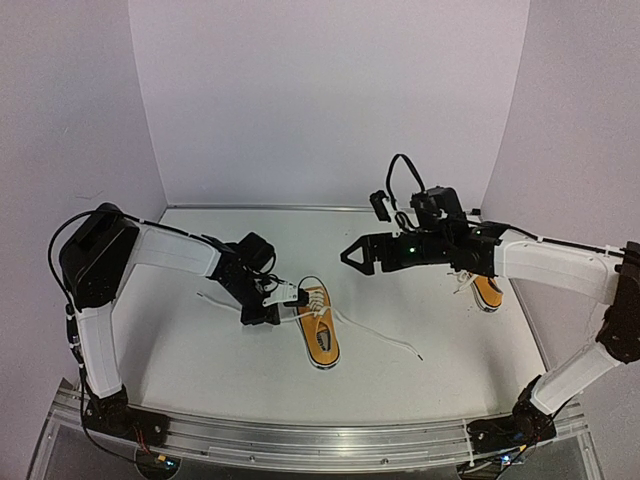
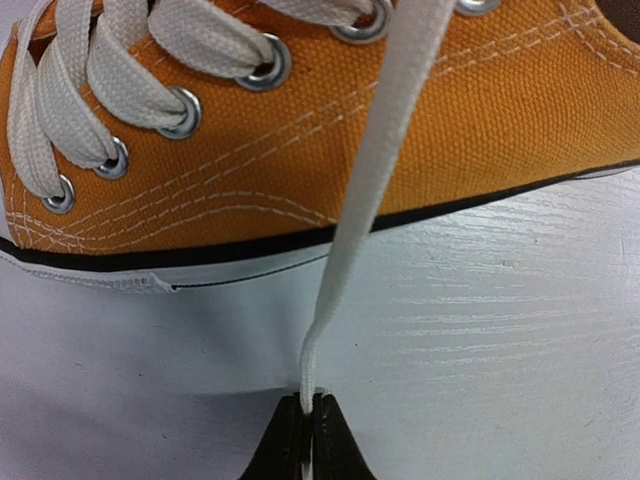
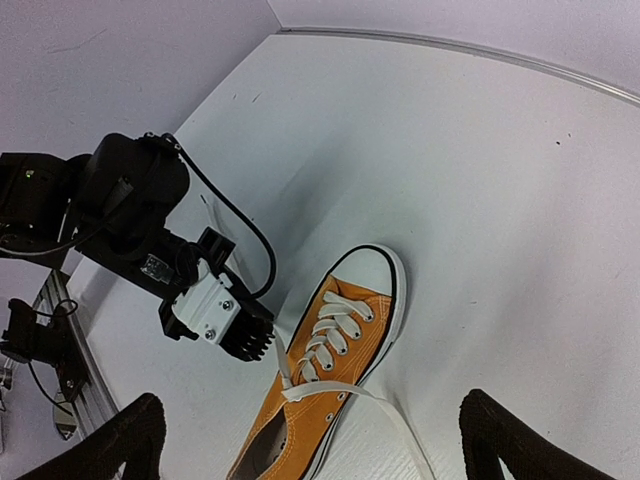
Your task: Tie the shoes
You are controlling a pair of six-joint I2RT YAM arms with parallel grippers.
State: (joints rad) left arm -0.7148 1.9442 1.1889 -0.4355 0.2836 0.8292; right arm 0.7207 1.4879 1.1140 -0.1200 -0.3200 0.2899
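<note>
Left wrist view: a lace [image 2: 372, 190] of the shoe [image 1: 321, 338] on the counter [image 1: 200, 370] is pinched tight by the left gripper [image 2: 310, 425], while the right gripper [image 1: 350, 258] is held wide open above. Tying is judged barely begun; the other lace [image 1: 388, 344] must be caught next.

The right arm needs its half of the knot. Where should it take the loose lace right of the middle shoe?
Pinch the loose lace mid-length, where it lies on the table clear of the shoe. Bring the open right end effector down from above, fingers straddling it crosswise; it is thin and flat.
</note>
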